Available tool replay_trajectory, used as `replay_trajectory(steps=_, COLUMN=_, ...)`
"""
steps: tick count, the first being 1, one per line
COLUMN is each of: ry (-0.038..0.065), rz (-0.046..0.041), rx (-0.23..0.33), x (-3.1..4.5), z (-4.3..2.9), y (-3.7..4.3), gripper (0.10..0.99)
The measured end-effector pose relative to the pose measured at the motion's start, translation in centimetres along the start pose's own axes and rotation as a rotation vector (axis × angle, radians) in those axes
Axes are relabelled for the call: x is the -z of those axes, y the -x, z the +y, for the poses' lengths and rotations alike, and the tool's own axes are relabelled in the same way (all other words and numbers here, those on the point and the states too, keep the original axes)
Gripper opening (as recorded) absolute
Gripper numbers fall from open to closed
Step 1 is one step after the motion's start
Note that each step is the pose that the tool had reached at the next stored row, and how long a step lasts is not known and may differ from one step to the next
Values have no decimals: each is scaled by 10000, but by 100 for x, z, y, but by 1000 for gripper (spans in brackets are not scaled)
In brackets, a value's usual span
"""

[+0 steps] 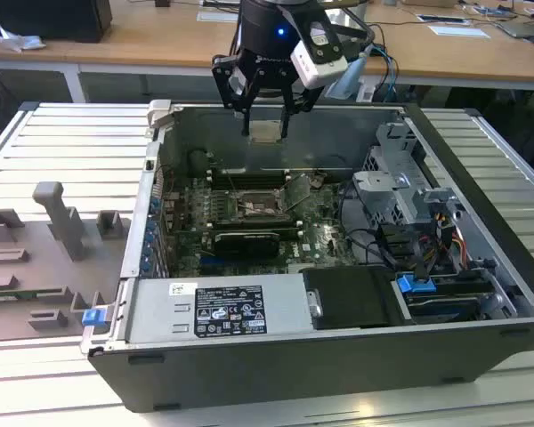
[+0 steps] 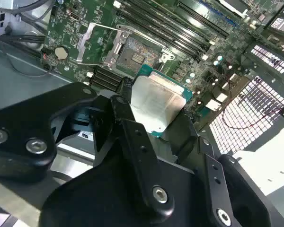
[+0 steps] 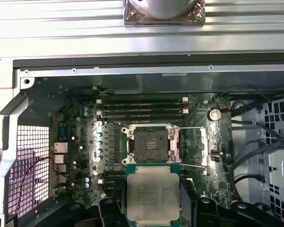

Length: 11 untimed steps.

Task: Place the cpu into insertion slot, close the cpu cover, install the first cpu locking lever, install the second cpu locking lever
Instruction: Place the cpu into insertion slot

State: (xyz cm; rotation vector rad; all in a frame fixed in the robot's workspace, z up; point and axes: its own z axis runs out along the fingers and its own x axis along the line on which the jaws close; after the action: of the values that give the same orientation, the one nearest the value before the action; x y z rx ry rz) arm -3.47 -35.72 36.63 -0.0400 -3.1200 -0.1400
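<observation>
cpu (image 3: 153,196) is being gripped by its edges in the clamped pincer (image 1: 266,126), over the computer case (image 1: 356,365) and well apart from the insertion slot (image 3: 150,144), whose cpu cover (image 3: 176,145) is standing open; level, square alignment is being called for.
</observation>
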Motion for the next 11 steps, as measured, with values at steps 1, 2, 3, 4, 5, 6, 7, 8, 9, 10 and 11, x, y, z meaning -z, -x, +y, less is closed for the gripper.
replay_trajectory(steps=1, ry=0, rz=0, rx=-3, x=0, z=0, y=0, gripper=541)
replay_trajectory(steps=2, ry=2, rz=-4, rx=-40, x=0, z=0, y=0, gripper=541)
replay_trajectory(steps=3, ry=2, rz=-12, rx=-138, x=0, z=0, y=0, gripper=541)
replay_trajectory(steps=4, ry=4, rz=-21, rx=-230, x=0, z=0, y=0, gripper=541)
replay_trajectory(steps=5, ry=6, rz=-28, rx=-310, x=0, z=0, y=0, gripper=541)
replay_trajectory(steps=6, ry=7, rz=-34, rx=-377, x=0, z=0, y=0, gripper=541)
replay_trajectory(steps=7, ry=9, rz=-44, rx=-490, x=-1, z=0, y=0, gripper=541)
replay_trajectory(steps=8, ry=7, rz=-54, rx=-595, x=-1, z=0, y=0, gripper=541)
replay_trajectory(steps=9, ry=5, rz=-59, rx=-653, x=0, z=0, y=0, gripper=541)
replay_trajectory(steps=10, ry=3, rz=-65, rx=-715, x=0, z=0, y=0, gripper=541)
replay_trajectory(steps=11, ry=-2, rz=-75, rx=-827, x=0, z=0, y=0, gripper=541)
